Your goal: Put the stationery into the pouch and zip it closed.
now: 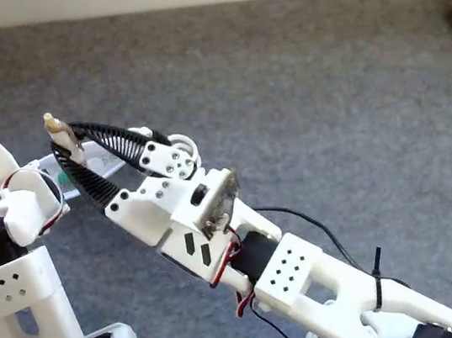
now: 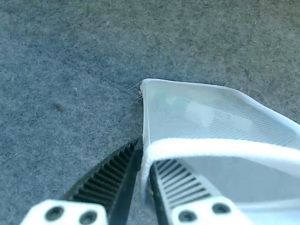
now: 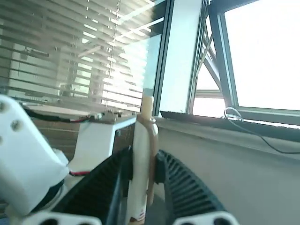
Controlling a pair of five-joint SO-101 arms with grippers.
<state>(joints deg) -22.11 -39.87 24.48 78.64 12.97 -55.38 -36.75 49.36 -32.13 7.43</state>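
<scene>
so the right gripper (image 3: 144, 157) is clamped tight on a cream pen (image 3: 143, 136) (at least it looks like a pen), ribbed black fingers (image 3: 180, 187) squeezing it from both sides, and the narrow tip pokes out well past the fingertips. From the wrist cam the pen stands against a window (image 3: 262, 56) and some blinds (image 3: 70, 47), so that claw is up off the table. In the high view the same pen (image 1: 62, 136) sits in the right gripper (image 1: 65, 146) over by the left arm (image 1: 12, 218). The left gripper (image 2: 144, 157) is pinched narrow on the white edge of the pouch (image 2: 201, 117), a see-through mesh one, lifted a bit above the grey carpety surface (image 2: 61, 70). Pale blurry shapes show through the mesh, can't tell what they are
</scene>
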